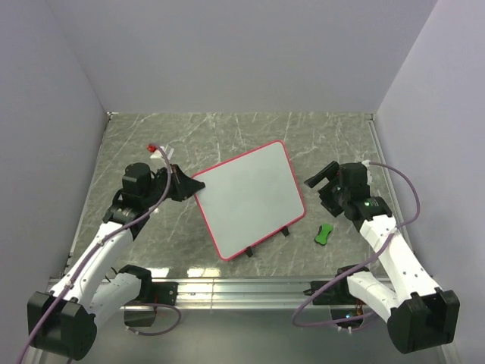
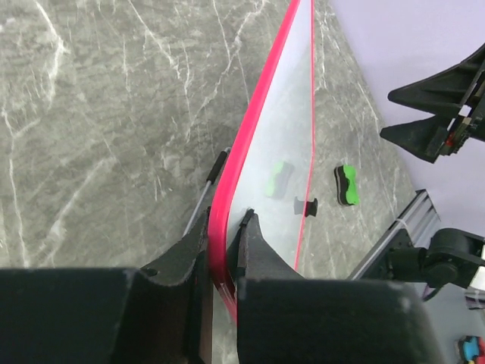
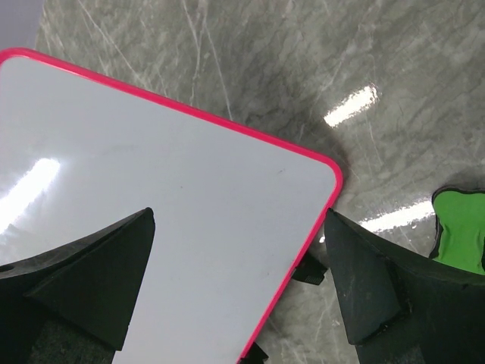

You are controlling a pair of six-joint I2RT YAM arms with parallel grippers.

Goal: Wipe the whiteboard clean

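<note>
The whiteboard [image 1: 250, 197] is a white board with a pink-red frame, held tilted over the middle of the table, its black clip feet on the near edge. Its face looks blank. My left gripper [image 1: 188, 184] is shut on the board's left edge; in the left wrist view the frame [image 2: 250, 144] runs between the two fingers. My right gripper [image 1: 318, 180] is open and empty, just right of the board's right edge, above the table. In the right wrist view the board's corner [image 3: 189, 189] shows just above its right fingertip. A green eraser [image 1: 323, 234] lies on the table right of the board.
A small red cable fitting sits behind the left gripper. Grey walls close in the back and both sides. An aluminium rail [image 1: 250, 287] runs along the near edge. The eraser also shows in the left wrist view [image 2: 348, 185] and the right wrist view [image 3: 460, 231].
</note>
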